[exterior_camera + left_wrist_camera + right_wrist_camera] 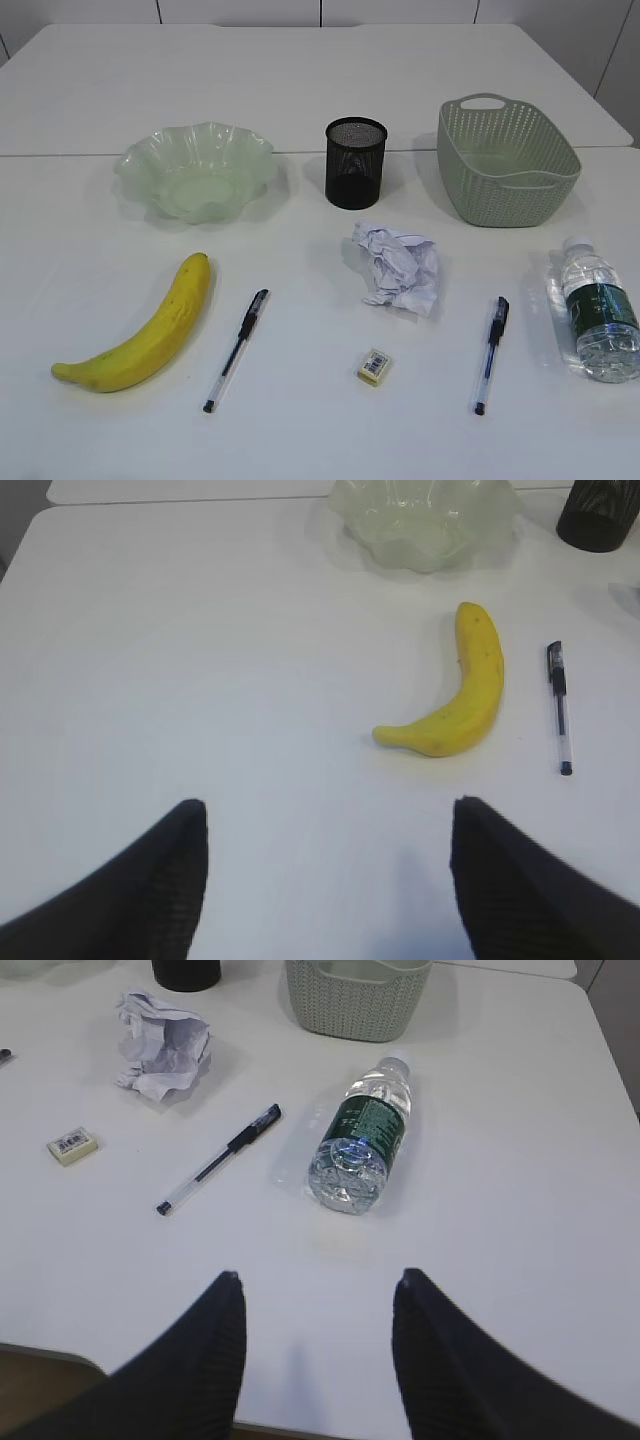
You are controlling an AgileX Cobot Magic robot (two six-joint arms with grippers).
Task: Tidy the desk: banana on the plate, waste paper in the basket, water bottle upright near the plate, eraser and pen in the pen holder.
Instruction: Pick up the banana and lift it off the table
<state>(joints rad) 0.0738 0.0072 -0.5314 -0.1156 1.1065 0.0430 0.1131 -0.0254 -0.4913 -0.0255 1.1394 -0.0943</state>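
While nothing is gripped, the lying water bottle can roll.
Right of the plate, past pens; both grippers' fingers stand apart, so a glancing touch sends it off the tabletop.

The desk bears banana, plate, basket, bottle.

Yellow banana, crumpled waste paper and water bottle lie on the desk.
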